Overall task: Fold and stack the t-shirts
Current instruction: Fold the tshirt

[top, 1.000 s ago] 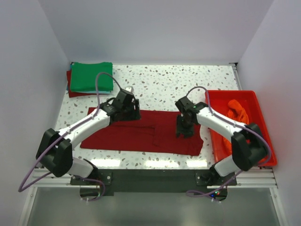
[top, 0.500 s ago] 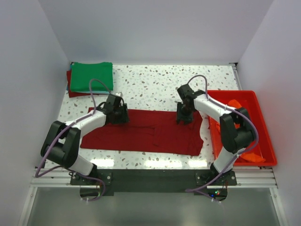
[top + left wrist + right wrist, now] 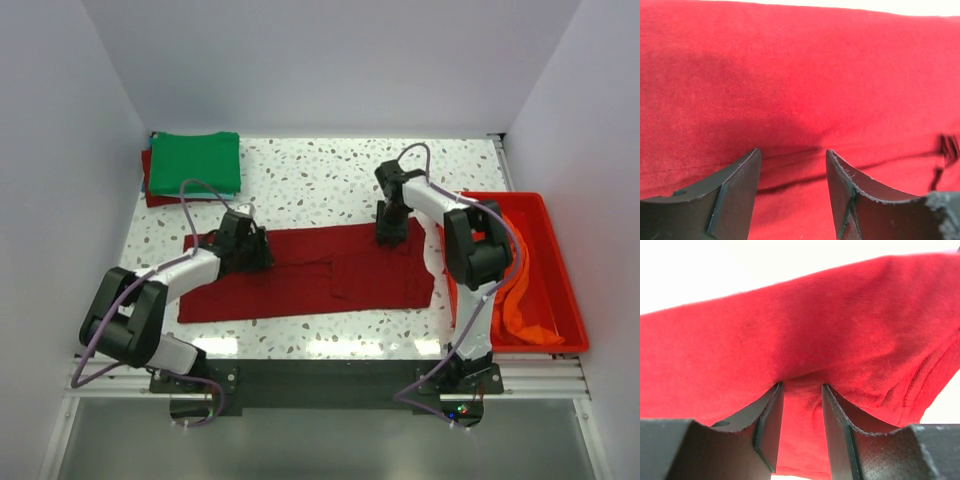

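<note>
While lying spread on the table [image 3: 330, 170], the dark red t-shirt [image 3: 300, 285] is being handled near its far edge.
Right gripper [image 3: 801, 387] jaws are part open, tips pressing on the cloth; left gripper [image 3: 792, 155] jaws are standing wider apart, tips resting on it.

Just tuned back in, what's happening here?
Both arms are working the dark red t-shirt spread flat mid-table. The right gripper is pressing on the cloth near its far edge; the left gripper sits further left, well in from the far edge, fingers apart with cloth flat between them. A folded green t-shirt lies on a second dark red t-shirt at the far left corner. An orange t-shirt waits in the red tub on the right.
</note>
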`<action>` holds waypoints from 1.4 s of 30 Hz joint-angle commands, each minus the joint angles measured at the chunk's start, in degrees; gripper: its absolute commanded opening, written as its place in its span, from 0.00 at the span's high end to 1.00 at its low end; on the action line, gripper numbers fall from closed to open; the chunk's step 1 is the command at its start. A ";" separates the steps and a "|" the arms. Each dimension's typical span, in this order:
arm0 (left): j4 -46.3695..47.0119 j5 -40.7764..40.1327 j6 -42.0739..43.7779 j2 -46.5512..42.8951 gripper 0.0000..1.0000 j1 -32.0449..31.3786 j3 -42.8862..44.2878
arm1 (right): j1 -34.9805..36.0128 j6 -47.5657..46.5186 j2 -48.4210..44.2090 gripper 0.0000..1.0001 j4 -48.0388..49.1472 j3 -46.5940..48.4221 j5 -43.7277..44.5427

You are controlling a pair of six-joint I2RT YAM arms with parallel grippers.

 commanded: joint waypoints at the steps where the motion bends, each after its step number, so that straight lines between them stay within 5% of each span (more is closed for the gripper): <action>1: -1.21 3.68 -3.69 -3.71 0.40 0.45 -3.89 | -2.21 -1.56 7.78 0.60 2.36 5.78 4.60; 6: -4.72 5.44 -6.07 -13.45 0.30 0.45 -1.72 | -2.83 -2.44 14.46 0.60 -1.33 20.62 3.90; 13: -11.23 2.72 -2.56 -14.09 0.21 1.15 6.47 | -2.92 -2.79 19.22 0.59 -7.14 36.28 -1.37; 18: -8.08 1.15 0.17 -9.19 0.16 3.17 2.37 | -2.83 -0.95 10.37 0.57 -4.77 30.86 -5.66; 26: -2.79 5.79 -0.62 -8.20 0.16 6.34 -3.45 | -2.83 1.34 -3.10 0.57 2.61 8.88 -11.39; 42: -3.58 7.72 -1.50 -9.43 0.17 6.25 -9.51 | -3.36 -1.12 10.06 0.58 0.86 11.59 -4.02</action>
